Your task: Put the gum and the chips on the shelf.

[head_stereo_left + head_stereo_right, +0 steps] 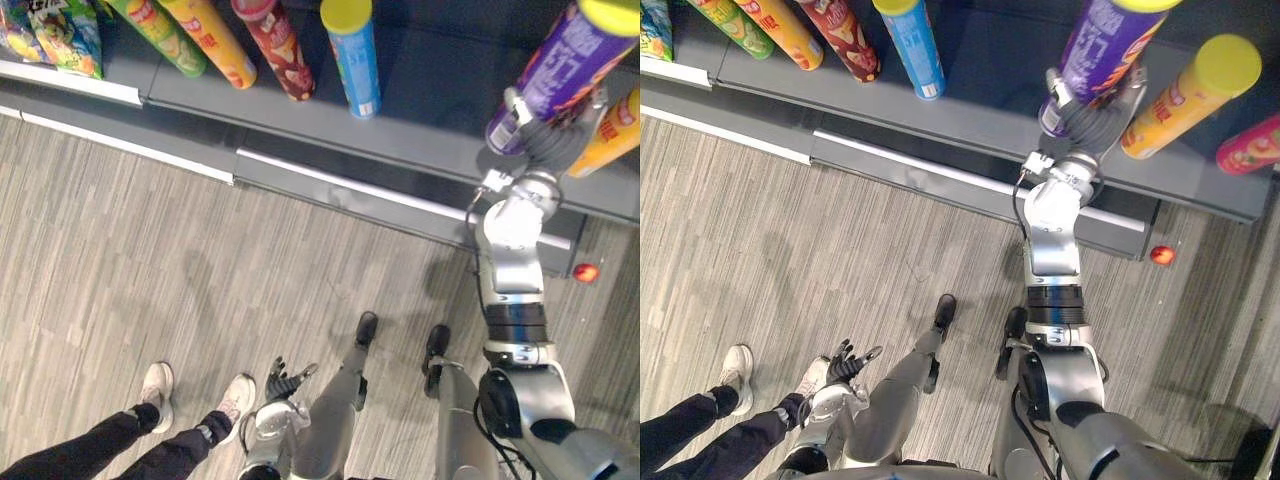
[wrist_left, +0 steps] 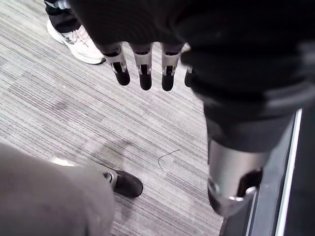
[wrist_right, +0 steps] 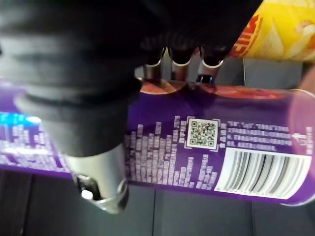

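Purple chips can (image 1: 555, 75) serves as the marker for everything else. Far to its left and low down, the left hand (image 1: 285, 380) hangs over the floor beside a person's shoes (image 1: 157, 385), fingers straight and slack, holding nothing. Nearer on the can's left stands a blue can (image 1: 352, 60), with a bare stretch of shelf (image 1: 440, 90) between the two. The right hand (image 1: 1090, 115) clasps the purple can low on its body, fingers (image 3: 179, 61) curled over the far side and the thumb on the near side. Whether the base touches the shelf I cannot tell. Just right of the purple can stands a yellow can (image 1: 1185, 95), very near. To place it well, I judge, hold it upright, lower it straight until the base sits flat, favour the bare side, then loosen the fingers without brushing the yellow neighbour.
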Tool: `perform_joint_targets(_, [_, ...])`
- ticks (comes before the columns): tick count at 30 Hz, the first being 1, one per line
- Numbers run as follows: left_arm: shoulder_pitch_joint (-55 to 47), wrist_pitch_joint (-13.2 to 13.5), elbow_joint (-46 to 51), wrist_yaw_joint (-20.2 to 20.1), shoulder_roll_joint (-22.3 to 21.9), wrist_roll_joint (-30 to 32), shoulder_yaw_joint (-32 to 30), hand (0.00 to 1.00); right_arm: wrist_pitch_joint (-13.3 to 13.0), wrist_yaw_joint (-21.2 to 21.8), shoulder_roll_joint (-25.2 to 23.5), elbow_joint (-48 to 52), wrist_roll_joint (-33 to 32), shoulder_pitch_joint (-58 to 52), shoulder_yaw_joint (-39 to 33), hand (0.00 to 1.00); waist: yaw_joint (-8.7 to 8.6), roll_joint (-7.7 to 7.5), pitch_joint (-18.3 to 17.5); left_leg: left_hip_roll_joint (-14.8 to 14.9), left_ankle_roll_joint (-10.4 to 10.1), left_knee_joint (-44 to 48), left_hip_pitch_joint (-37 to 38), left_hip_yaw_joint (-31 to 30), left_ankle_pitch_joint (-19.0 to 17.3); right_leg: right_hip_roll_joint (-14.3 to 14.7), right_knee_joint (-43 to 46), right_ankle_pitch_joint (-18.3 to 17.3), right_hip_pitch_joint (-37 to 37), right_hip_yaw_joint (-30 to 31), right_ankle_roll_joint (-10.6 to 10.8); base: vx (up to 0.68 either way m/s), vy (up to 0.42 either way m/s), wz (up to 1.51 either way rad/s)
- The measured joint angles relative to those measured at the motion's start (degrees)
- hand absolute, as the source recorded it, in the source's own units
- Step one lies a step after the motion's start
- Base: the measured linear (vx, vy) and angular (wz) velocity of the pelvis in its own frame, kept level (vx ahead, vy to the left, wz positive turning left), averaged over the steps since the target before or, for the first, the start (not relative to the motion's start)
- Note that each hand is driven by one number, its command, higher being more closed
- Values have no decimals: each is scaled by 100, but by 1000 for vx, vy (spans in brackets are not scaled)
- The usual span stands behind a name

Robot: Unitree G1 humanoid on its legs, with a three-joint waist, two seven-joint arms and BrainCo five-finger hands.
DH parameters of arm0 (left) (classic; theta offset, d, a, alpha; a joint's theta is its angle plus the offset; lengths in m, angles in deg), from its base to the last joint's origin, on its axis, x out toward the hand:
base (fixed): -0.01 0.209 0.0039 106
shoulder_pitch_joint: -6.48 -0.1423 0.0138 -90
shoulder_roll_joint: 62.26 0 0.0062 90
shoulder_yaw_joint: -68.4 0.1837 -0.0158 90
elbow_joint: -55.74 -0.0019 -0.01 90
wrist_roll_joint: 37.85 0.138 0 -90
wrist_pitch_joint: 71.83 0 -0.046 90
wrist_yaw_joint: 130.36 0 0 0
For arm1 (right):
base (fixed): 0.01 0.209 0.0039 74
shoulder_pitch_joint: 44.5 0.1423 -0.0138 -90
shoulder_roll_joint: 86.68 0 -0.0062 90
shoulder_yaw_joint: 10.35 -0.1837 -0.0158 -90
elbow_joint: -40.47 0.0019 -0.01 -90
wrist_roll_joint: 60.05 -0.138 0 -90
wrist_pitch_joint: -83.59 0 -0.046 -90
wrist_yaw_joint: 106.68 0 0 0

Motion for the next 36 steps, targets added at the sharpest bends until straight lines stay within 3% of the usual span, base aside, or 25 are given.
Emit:
perform_joint_targets(13, [20, 136, 728, -46, -133, -33, 568, 0, 48, 32, 549, -393, -57, 782, -66, 100, 142, 183, 175, 36, 10, 445, -919, 294, 59, -242, 572, -145, -785, -256, -86, -56, -40, 15])
perform_joint_targets(24, [22, 161, 892, -127, -112, -245, 821, 0, 96, 280, 1038, -1139, -59, 1499, 327, 100, 189, 189, 176, -124, -25, 416, -1175, -47, 218, -491, 879, -344, -987, -573, -112, -16, -29, 21])
perform_joint_targets(36, [29, 214, 1058, -131, -97, -475, 1113, 0, 99, 204, 1682, -1929, -513, 2014, 254, 100, 437, 215, 164, -318, -127, 110, -1396, -350, 507, -811, 1442, -640, -1454, -707, -177, -12, -56, 18])
